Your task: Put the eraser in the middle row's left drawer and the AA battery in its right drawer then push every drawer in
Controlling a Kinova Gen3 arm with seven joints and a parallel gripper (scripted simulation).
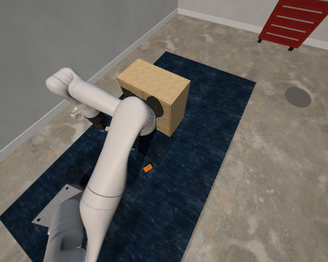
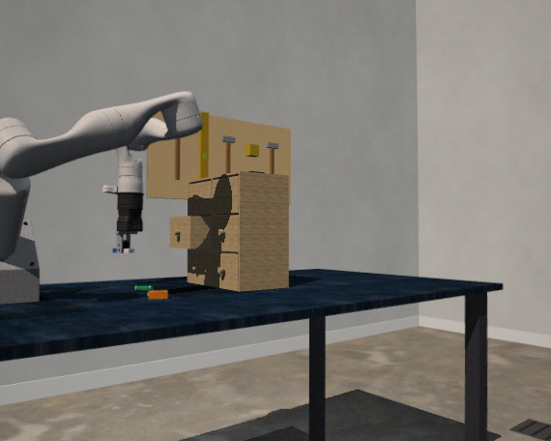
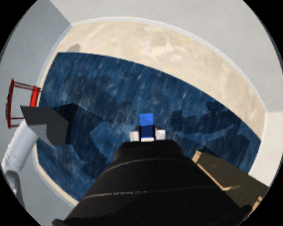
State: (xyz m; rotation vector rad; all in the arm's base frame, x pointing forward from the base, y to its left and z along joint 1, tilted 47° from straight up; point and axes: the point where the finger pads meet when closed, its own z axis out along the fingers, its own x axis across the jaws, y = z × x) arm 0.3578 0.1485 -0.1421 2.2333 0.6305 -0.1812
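Observation:
My gripper [image 2: 123,249] [image 3: 146,130] is shut on the eraser [image 2: 115,250] [image 3: 147,121], a small blue and white block. It hangs well above the table, to the left of the chest's front. The small wooden chest [image 1: 153,80] [image 2: 264,227] [image 3: 222,169] stands on the dark blue table [image 2: 368,290] [image 1: 205,115]. Its middle-row left drawer [image 2: 180,232] is pulled out part way; the other drawers look pushed in. The green AA battery [image 1: 132,149] [image 2: 143,287] lies on the table in front of the chest, below and right of my gripper.
An orange block [image 1: 148,168] [image 2: 158,294] lies beside the battery. A wooden pegboard with tools [image 2: 257,132] hangs behind the chest. My own arm [image 1: 118,143] crosses in front of the chest. The grey base plate [image 1: 55,204] sits at the table's near end.

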